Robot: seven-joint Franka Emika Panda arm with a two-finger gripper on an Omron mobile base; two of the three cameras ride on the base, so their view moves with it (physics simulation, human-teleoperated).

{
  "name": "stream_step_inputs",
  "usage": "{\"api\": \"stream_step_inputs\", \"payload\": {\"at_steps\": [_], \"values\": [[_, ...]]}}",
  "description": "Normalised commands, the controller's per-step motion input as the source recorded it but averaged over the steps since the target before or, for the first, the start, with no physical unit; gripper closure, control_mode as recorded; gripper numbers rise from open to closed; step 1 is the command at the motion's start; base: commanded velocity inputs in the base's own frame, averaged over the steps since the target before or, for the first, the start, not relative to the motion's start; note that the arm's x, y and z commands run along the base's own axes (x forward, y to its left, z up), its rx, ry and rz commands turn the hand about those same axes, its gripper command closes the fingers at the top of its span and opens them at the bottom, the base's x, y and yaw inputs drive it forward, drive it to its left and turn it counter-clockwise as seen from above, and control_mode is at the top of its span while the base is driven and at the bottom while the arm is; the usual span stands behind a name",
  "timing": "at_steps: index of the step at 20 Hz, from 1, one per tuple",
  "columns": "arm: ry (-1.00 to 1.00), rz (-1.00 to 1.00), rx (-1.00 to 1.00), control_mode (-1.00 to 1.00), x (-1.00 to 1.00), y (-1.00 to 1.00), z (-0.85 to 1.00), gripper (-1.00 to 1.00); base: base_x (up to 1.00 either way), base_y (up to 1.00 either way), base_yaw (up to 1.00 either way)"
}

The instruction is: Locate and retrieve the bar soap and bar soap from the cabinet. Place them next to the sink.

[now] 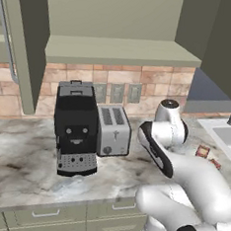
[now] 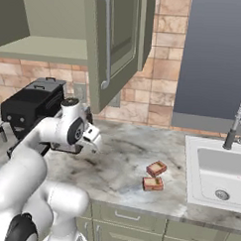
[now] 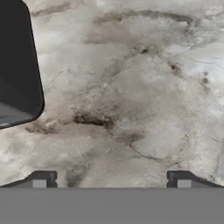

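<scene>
Two small reddish-brown bar soaps lie side by side on the marble counter, just left of the sink (image 2: 192,160): one bar soap (image 2: 156,168) behind, the other bar soap (image 2: 152,183) in front. In the left base view they are the bar soap (image 1: 202,151) and the bar soap (image 1: 215,163), beside the sink (image 1: 224,131). The olive cabinet (image 1: 118,51) stands with its door (image 2: 116,43) swung open and its shelf bare. My gripper (image 2: 95,141) hangs low over the counter, well left of the soaps. Its fingertips (image 3: 43,178) are spread wide, open on nothing, my gripper (image 3: 111,179) facing bare marble.
A black coffee machine (image 1: 75,129) and a silver toaster (image 1: 113,130) stand against the brick wall left of my arm. The toaster's dark corner (image 3: 17,65) is close on the hand view's left. A grey faucet (image 2: 235,126) rises behind the basin.
</scene>
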Motion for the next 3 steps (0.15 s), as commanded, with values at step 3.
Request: {"api": "stream_step_inputs", "payload": {"at_steps": [3], "values": [[-0.06, 0.01, -0.02, -1.00, -0.48, 0.62, 0.31, -1.00, 0.00, 0.00, 0.00]]}}
